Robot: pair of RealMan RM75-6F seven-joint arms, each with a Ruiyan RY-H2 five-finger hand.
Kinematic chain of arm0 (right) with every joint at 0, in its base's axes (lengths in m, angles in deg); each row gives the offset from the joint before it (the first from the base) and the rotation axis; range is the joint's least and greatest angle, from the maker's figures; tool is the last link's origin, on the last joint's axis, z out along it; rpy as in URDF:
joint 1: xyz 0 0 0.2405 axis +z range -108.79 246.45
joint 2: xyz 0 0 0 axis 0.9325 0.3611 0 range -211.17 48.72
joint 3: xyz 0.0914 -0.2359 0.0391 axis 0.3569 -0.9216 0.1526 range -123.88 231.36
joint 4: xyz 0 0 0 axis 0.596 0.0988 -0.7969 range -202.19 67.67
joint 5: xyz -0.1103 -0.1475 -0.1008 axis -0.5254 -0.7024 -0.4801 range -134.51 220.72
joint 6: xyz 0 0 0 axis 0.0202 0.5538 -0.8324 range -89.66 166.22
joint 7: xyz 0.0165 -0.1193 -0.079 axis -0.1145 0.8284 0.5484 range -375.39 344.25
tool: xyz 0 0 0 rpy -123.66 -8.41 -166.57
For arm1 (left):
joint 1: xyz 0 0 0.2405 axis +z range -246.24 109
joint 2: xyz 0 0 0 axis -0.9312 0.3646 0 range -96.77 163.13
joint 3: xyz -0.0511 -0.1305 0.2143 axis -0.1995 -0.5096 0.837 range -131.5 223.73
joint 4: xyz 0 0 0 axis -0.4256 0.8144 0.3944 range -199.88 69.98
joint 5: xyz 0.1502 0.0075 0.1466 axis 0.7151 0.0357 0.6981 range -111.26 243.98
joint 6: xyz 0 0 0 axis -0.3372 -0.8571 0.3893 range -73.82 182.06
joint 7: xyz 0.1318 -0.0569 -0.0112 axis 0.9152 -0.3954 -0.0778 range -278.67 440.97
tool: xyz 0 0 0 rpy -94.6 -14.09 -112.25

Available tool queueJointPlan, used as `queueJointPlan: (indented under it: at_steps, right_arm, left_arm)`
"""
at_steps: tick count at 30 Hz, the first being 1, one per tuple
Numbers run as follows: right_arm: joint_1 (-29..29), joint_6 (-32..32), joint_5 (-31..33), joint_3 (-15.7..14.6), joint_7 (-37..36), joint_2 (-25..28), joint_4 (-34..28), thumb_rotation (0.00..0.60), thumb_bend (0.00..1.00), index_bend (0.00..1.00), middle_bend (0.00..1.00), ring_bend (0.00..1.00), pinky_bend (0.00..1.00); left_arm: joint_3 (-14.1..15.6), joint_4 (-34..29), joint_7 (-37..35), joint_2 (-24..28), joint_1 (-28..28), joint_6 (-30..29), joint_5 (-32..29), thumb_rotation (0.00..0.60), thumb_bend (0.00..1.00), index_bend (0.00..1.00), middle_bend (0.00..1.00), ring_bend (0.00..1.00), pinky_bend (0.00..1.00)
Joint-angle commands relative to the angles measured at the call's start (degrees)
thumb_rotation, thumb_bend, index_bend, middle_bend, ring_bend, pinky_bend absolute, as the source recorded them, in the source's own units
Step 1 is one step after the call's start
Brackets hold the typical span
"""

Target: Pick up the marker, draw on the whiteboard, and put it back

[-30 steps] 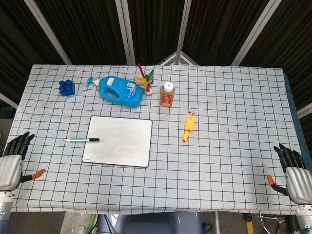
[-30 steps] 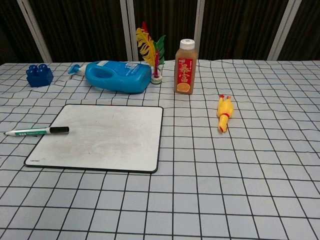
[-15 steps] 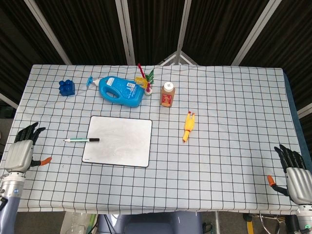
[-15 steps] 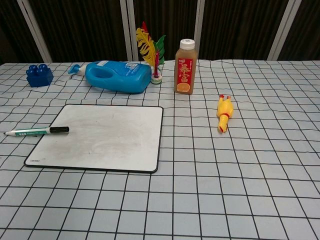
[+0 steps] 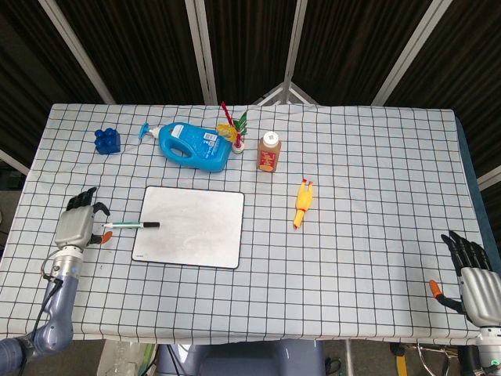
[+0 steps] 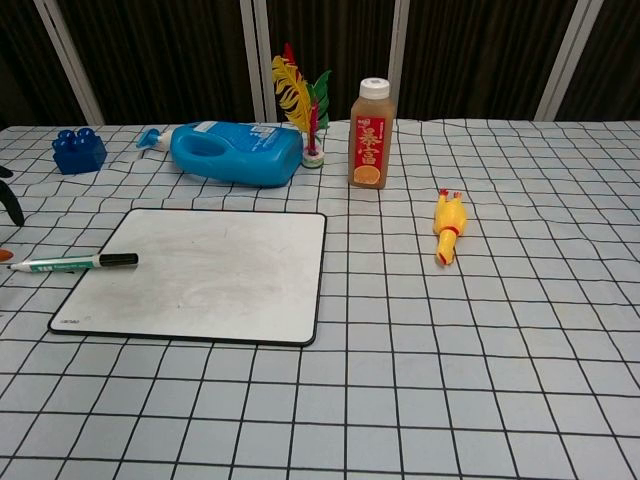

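Observation:
The marker (image 5: pixel 131 225) (image 6: pixel 74 263), green-bodied with a black cap, lies flat with its cap end over the left edge of the whiteboard (image 5: pixel 192 227) (image 6: pixel 200 275). My left hand (image 5: pixel 77 225) hovers just left of the marker's tail, fingers apart, holding nothing; only its fingertips (image 6: pixel 10 205) show at the chest view's left edge. My right hand (image 5: pixel 473 274) hovers at the table's front right corner, fingers spread and empty. The board's white surface looks blank apart from faint smudges.
Along the back stand a blue toy brick (image 5: pixel 107 141), a blue detergent bottle (image 5: pixel 192 145) on its side, a feather shuttlecock (image 5: pixel 233 130) and a juice bottle (image 5: pixel 268 152). A yellow rubber chicken (image 5: pixel 302 203) lies right of the board.
My left hand has moved from the front left table edge down and rightward to just beside the marker's tail. The marker, board and right hand have not moved.

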Motion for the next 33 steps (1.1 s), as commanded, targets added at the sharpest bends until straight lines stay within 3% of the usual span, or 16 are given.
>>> queueJointPlan:
  at_steps: [1, 8, 14, 33]
  right_arm:
    - [0.0, 0.0, 0.0, 0.0, -0.1, 0.0, 0.0, 0.600, 0.35, 0.00, 0.00, 0.00, 0.00]
    - [0.0, -0.1, 0.1, 0.1, -0.2, 0.1, -0.2, 0.600, 0.35, 0.00, 0.00, 0.00, 0.00]
    - [0.0, -0.1, 0.3, 0.2, -0.3, 0.1, -0.4, 0.600, 0.35, 0.00, 0.00, 0.00, 0.00]
    - [0.1, -0.1, 0.5, 0.4, -0.6, 0.2, -0.4, 0.600, 0.35, 0.00, 0.00, 0.00, 0.00]
  left_arm:
    - [0.2, 1.2, 1.1, -1.3, -1.0, 0.6, -0.8, 0.600, 0.37, 0.41, 0.00, 0.00, 0.00]
    - [0.1, 3.5, 2.2, -3.6, -3.0, 1.4, -2.0, 0.600, 0.40, 0.43, 0.00, 0.00, 0.00]
    - [0.8, 5.7, 4.3, -5.4, -5.0, 2.0, -1.9, 0.600, 0.34, 0.43, 0.00, 0.00, 0.00]
    - [2.5, 9.9, 5.0, -9.0, -7.1, 2.3, -0.9, 0.600, 0.36, 0.48, 0.00, 0.00, 0.00]
